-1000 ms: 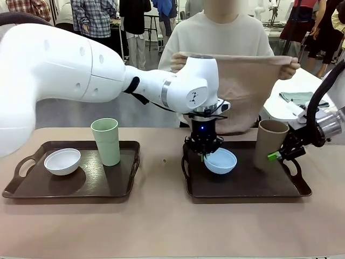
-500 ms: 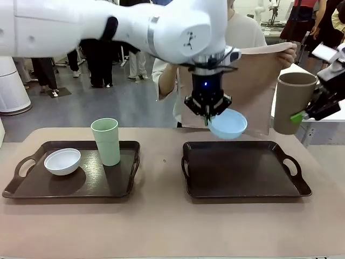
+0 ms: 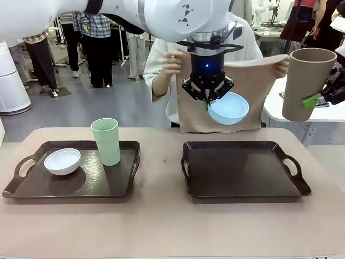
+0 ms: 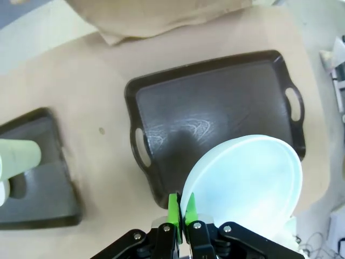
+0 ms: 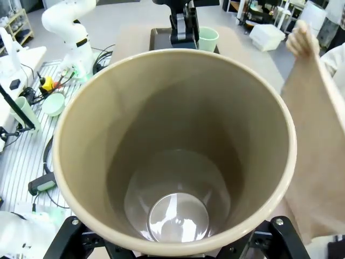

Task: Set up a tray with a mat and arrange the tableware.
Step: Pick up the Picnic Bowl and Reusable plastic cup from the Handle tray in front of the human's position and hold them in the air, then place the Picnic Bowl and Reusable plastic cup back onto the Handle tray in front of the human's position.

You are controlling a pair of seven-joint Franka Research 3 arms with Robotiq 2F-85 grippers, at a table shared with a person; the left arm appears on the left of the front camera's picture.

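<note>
Right tray, centre-right of frame: floor bare, all raised rims unobstructed, open air above. Left gripper hangs over its far edge, fingers pressed together on the rim of the pale blue bowl, which is tilted and well clear of the tray. At the frame's right edge the right gripper clamps the wall of the tan tumbler, likewise aloft. A person's hands hold the mat upright behind the tray. Left tray, lower left, carries white bowl and green tumbler. Table bare between the trays.

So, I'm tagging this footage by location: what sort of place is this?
Likely an open robotics lab: the left gripper holds a pale blue bowl, a cable-strewn workbench stands nearby, and bystanders stand behind.
</note>
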